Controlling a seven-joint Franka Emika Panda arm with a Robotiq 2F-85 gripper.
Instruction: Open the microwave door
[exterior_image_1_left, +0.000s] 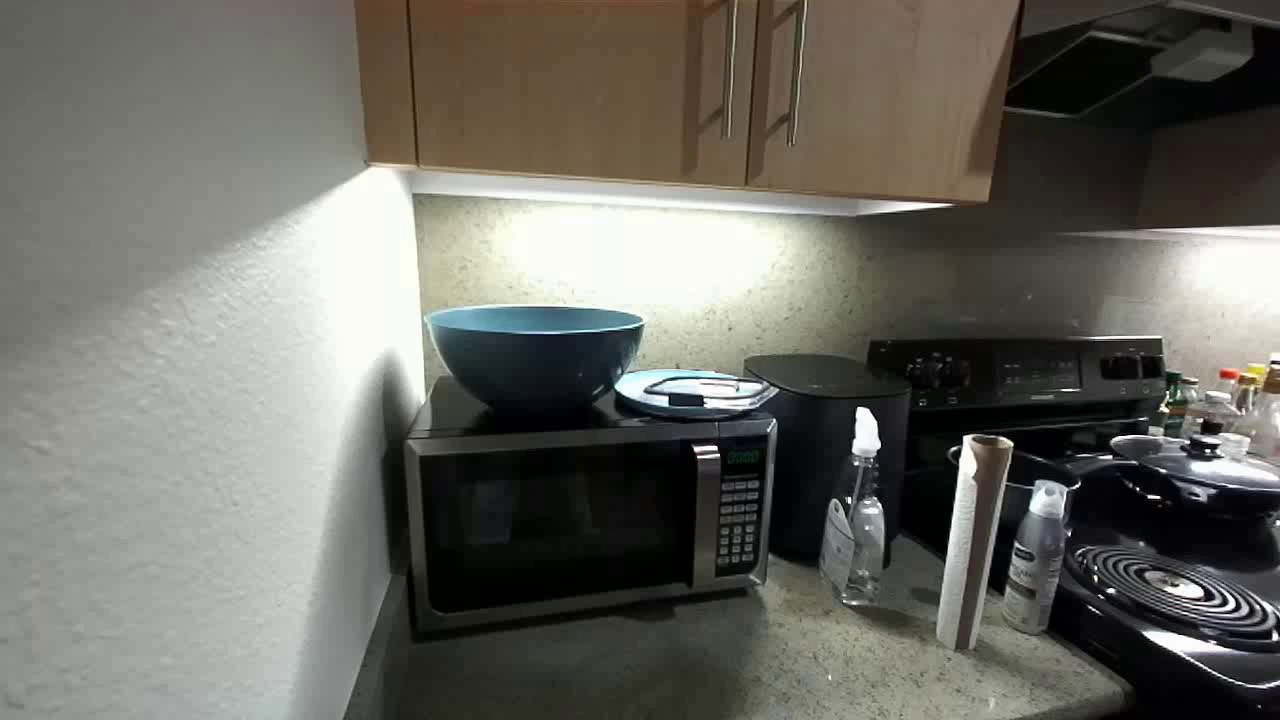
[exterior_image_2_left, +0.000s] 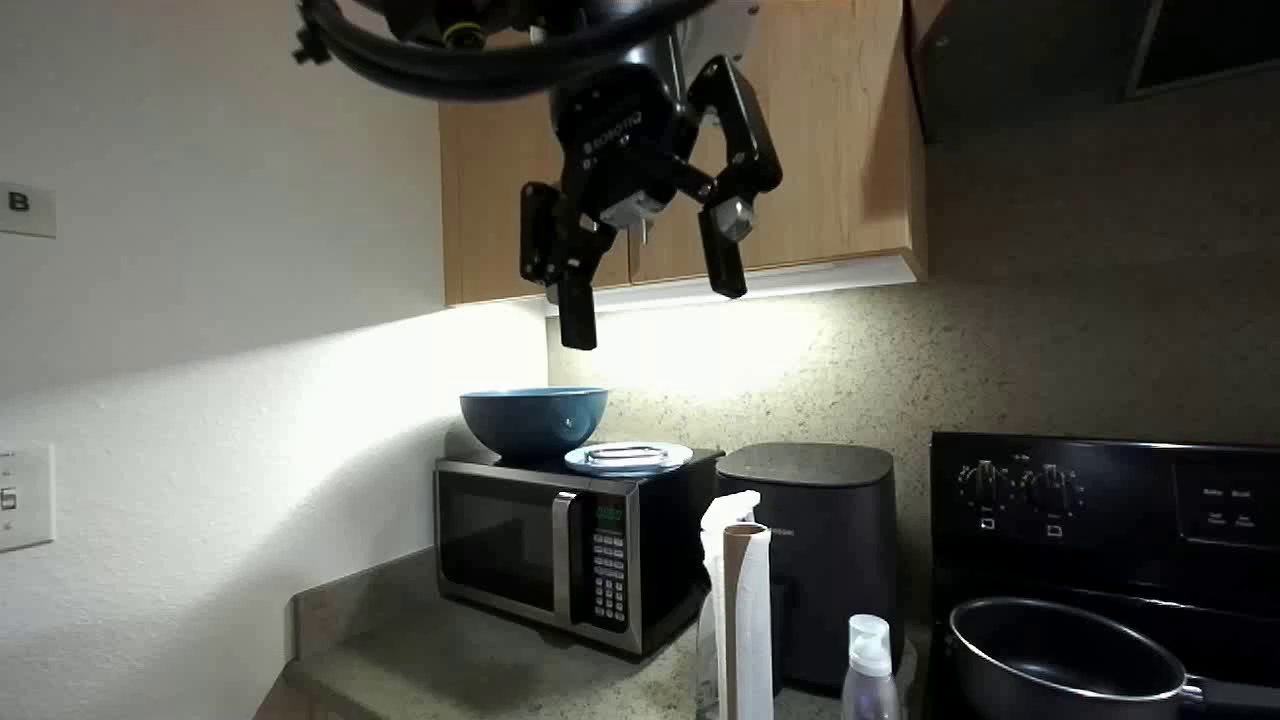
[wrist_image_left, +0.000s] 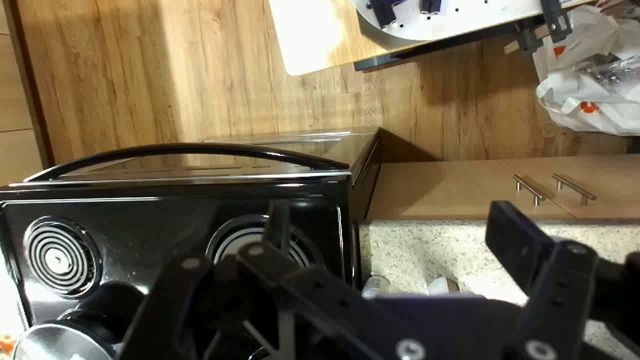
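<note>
The microwave door (exterior_image_1_left: 560, 525), a dark glass panel in a steel frame, is shut on the silver microwave at the back left of the counter. The door also shows in an exterior view (exterior_image_2_left: 497, 545). Its vertical steel handle (exterior_image_1_left: 706, 515) is at the door's right edge, beside the button panel (exterior_image_1_left: 741, 510). My gripper (exterior_image_2_left: 655, 322) is open and empty, pointing down. In that view it appears high above the microwave, apart from it. In the wrist view my gripper (wrist_image_left: 392, 212) has its fingers wide apart. The microwave is out of the wrist view.
A blue bowl (exterior_image_1_left: 535, 360) and a plate (exterior_image_1_left: 695, 393) sit on the microwave. Right of it stand a black appliance (exterior_image_1_left: 825, 460), a spray bottle (exterior_image_1_left: 855, 530), a paper roll (exterior_image_1_left: 975, 545) and a can (exterior_image_1_left: 1035, 570). The stove (wrist_image_left: 165, 225) is further right; cabinets (exterior_image_1_left: 580, 90) hang above.
</note>
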